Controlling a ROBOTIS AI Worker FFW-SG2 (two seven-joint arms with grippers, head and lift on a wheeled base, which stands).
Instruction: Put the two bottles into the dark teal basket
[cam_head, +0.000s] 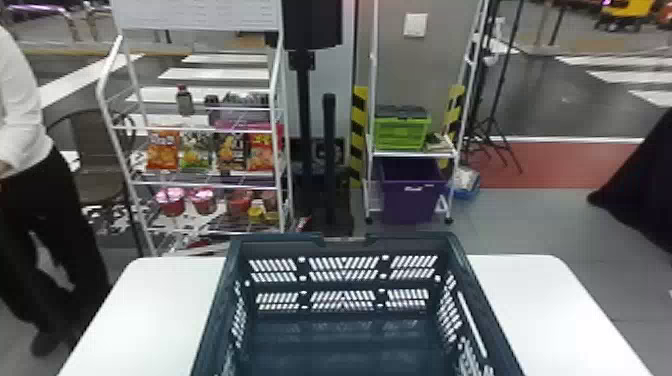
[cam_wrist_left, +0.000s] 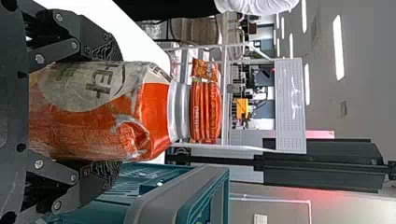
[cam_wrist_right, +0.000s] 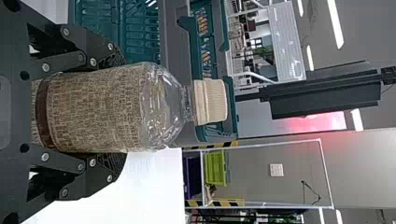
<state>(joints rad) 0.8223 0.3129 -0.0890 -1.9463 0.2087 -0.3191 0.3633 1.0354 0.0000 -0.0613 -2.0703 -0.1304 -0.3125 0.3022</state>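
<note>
- Progress looks to be about halfway, by judgement: both bottles are gripped, and neither is in the basket (cam_head: 280, 241).
- Left claw (cam_wrist_left: 112, 112) has its two fingers closed around the sides of the orange bottle (cam_wrist_left: 88, 116), which has a matching orange cap; the bottle is upright in the room.
- Right claw (cam_wrist_right: 117, 111) pinches the tan-labelled bottle (cam_wrist_right: 93, 109) across its body in the same way, with the pale cap (cam_wrist_right: 212, 101) pointing up.
- Basket sits on the white table (cam_head: 560, 310), open side up, with its slotted walls standing.
- Orange bottle is just left of the basket, and the tan-labelled bottle is just right of it, so they flank it from outside. Whether either base touches the table cannot be told.
- Far beyond the table stand a rack (cam_head: 207, 185) with snack bags (cam_head: 162, 149) on the left and a purple bin (cam_head: 410, 200) further right.
- What is left, as far as can be judged: raising each bottle above the rim if needed, bringing it inward, lowering it and letting go.
- Likely trouble lies in a bottle base catching the side wall, or the two claws crowding each other over the opening; placing the bottles apart, or one after the other, would help.
</note>
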